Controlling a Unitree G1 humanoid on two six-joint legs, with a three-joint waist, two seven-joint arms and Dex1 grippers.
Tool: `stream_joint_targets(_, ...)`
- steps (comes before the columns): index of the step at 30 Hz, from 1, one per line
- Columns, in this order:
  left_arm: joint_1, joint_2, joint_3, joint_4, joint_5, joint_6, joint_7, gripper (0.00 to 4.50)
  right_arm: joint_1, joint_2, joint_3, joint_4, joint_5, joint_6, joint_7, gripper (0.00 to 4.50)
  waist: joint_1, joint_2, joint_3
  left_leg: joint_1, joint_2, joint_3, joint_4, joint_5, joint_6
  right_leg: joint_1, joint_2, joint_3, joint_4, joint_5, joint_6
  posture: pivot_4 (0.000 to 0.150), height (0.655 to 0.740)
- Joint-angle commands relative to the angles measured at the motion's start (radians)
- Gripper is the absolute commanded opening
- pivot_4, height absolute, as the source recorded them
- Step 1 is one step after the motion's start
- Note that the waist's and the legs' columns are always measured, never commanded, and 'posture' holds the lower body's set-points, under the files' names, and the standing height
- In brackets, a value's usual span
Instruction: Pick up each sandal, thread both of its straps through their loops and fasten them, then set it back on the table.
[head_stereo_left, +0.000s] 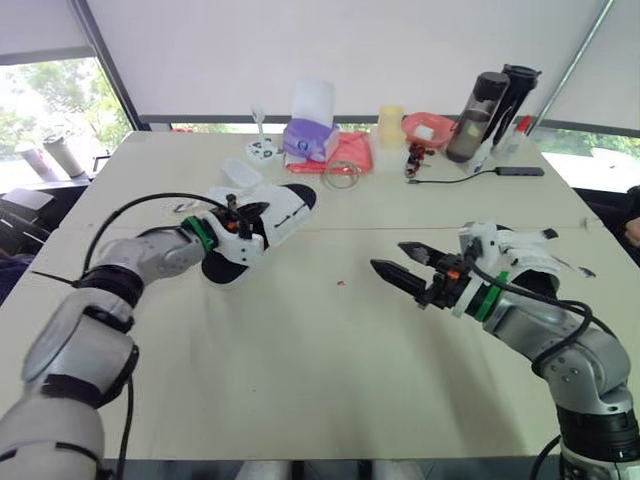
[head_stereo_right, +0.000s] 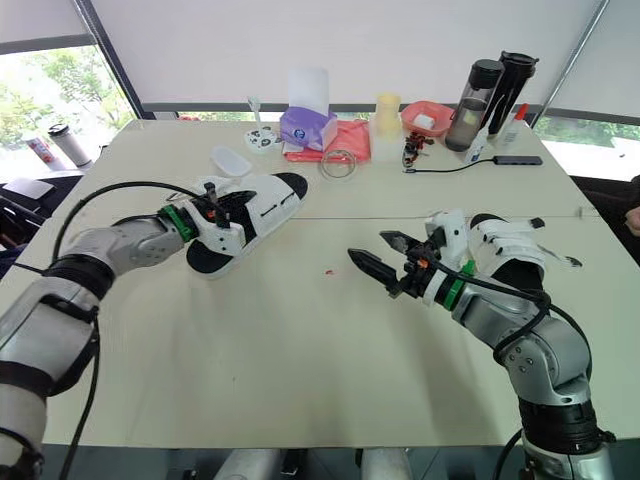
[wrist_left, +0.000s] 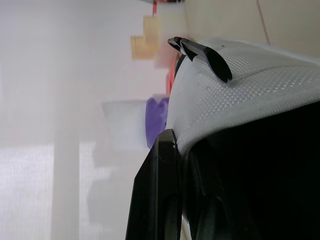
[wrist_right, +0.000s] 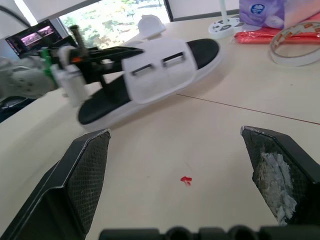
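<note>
A white sandal with a black footbed (head_stereo_left: 275, 215) is held up over the table's left half, toe pointing to the far side. My left gripper (head_stereo_left: 238, 218) is shut on its white upper: one black finger (wrist_left: 206, 56) lies on top of the mesh strap and the other (wrist_left: 156, 190) sits under its edge. Two strap slots (wrist_right: 159, 65) show on that upper. The second white sandal (head_stereo_right: 510, 245) lies at the right, behind my right forearm. My right gripper (head_stereo_left: 405, 262) hovers open over the table's middle, nothing between its fingers (wrist_right: 90, 175).
Along the far edge stand a purple tissue box (head_stereo_left: 310, 140), a red packet (head_stereo_left: 352, 152), a tape roll (head_stereo_left: 341, 175), a yellow cup (head_stereo_left: 390, 125), dark bottles (head_stereo_left: 487, 112) and a black cable (head_stereo_left: 455, 176). A small red crumb (head_stereo_left: 342, 283) lies mid-table.
</note>
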Motion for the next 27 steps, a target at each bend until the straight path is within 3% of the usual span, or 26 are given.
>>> stream_joint_targets(1,-0.022,0.043,0.0,-0.113,0.026,-0.157,0.019,0.03,-0.001,-0.03,-0.067,0.011,0.008,-0.016,0.028,4.5,0.001,0.0,0.0,0.0,0.0,0.0,0.0,0.0,0.0,0.0,0.0,0.0,0.0,0.0,0.0,0.15,0.74)
stream_joint_targets(14,0.073,0.094,0.033,-0.413,0.244,-0.467,0.133,0.03,0.054,-0.125,-0.134,0.037,0.013,0.007,0.111,4.5,-0.003,0.0,0.0,0.0,0.0,0.001,0.002,0.0,0.0,0.001,-0.001,0.0,0.001,0.0,0.0,0.15,0.74)
stream_joint_targets(27,0.183,0.016,0.051,-0.489,0.187,-0.458,0.024,0.03,0.106,-0.139,-0.144,-0.008,0.027,0.041,0.123,4.5,-0.004,0.0,0.0,0.001,0.0,0.001,0.003,0.0,0.001,0.002,0.0,0.0,0.001,0.0,0.0,0.15,0.74)
